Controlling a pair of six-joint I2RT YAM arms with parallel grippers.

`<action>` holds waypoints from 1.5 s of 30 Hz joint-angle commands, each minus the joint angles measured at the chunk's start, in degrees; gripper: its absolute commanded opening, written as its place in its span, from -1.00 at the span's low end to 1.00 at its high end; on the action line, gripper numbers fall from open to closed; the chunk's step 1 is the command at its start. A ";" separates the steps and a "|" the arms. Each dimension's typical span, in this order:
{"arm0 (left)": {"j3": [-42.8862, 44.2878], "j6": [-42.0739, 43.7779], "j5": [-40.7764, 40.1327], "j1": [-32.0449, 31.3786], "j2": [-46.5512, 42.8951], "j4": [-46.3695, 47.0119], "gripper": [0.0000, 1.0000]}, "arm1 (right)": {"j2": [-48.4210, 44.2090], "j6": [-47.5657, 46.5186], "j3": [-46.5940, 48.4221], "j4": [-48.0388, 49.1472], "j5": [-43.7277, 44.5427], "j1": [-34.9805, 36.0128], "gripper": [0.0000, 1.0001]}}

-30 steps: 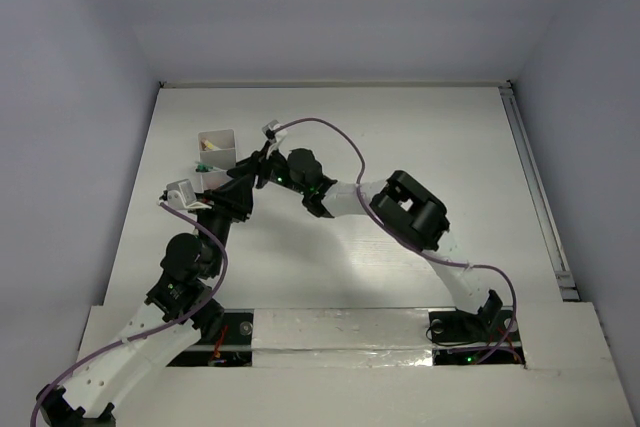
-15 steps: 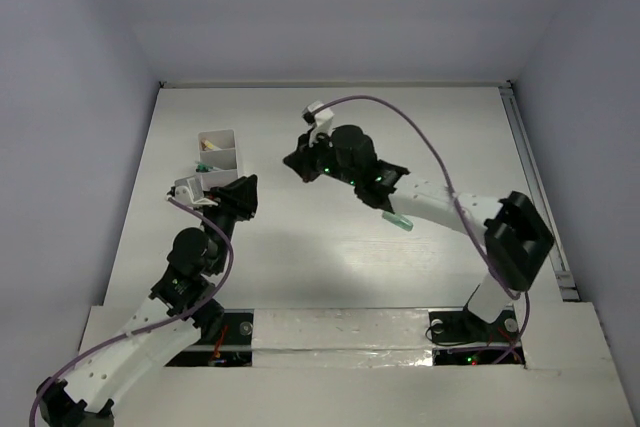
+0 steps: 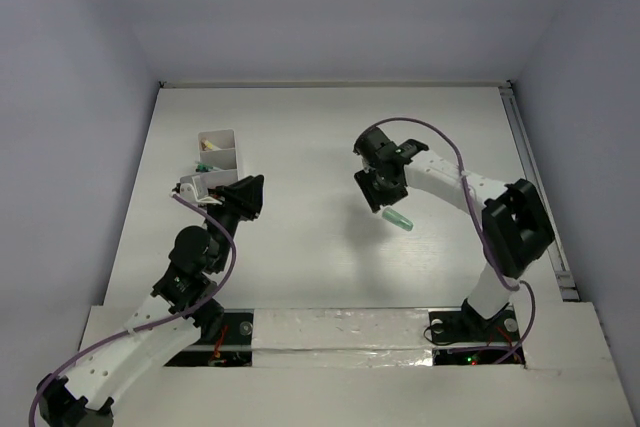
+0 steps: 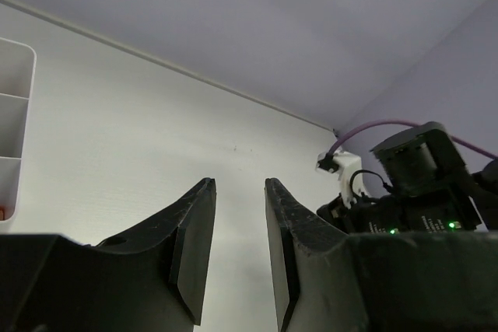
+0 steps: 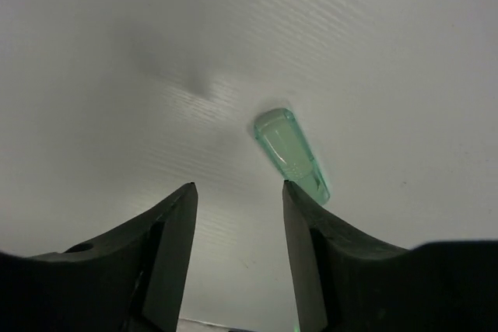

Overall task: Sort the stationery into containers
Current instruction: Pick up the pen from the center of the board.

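A mint-green marker (image 3: 397, 218) lies alone on the white table, right of centre. My right gripper (image 3: 378, 193) hovers just above and left of it, open and empty. In the right wrist view the marker (image 5: 292, 153) lies just beyond the right fingertip, outside the gap of the gripper (image 5: 237, 186). The white organizer box (image 3: 217, 152) stands at the far left with stationery in its compartments, a green piece (image 3: 205, 167) showing. My left gripper (image 3: 252, 192) sits right of the box, jaws slightly apart and empty (image 4: 237, 183). The box's edge shows in the left wrist view (image 4: 12, 114).
The right arm's wrist and purple cable (image 4: 412, 184) show in the left wrist view, across the table. Grey walls enclose the table on three sides. A rail (image 3: 535, 187) runs along the table's right edge.
My right arm swung from beside the organizer to the right and came down over the green marker. My left gripper drew a little to the right, away from the box.
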 commanded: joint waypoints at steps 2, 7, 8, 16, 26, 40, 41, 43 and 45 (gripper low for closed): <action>0.21 -0.32 0.56 -0.28 -0.34 3.06 -0.43 | 3.72 -6.81 4.86 -8.65 -1.34 -1.47 0.13; 0.30 -0.67 1.35 -0.28 -0.25 3.23 -0.42 | 11.02 -12.44 10.48 -12.60 -3.97 -2.96 0.18; 0.30 -0.58 1.35 -0.28 -0.34 3.15 -0.42 | 11.64 -12.71 11.19 -12.95 -3.64 -2.96 0.18; 0.21 -0.49 1.17 -0.28 0.27 3.32 -0.42 | 17.27 -15.96 14.97 -14.54 -5.04 -4.19 0.19; 0.30 -0.32 0.82 -0.28 0.36 3.06 -0.42 | 18.59 -17.54 12.95 -11.81 -9.51 -6.30 0.06; 0.13 -0.14 0.12 -0.28 0.01 2.97 -0.42 | 18.94 -18.16 10.75 -10.32 -11.02 -7.35 0.06; 0.04 -0.14 0.12 -0.28 0.01 2.97 -0.42 | 19.03 -18.16 10.67 -10.41 -11.11 -7.35 -0.01; 0.13 -0.05 0.03 -0.28 0.01 2.79 -0.42 | 19.12 -17.98 10.32 -10.41 -10.93 -7.35 -0.08; 0.13 -0.05 0.03 -0.28 -0.16 2.79 -0.41 | 18.86 -17.72 10.23 -10.23 -10.58 -7.35 -0.36</action>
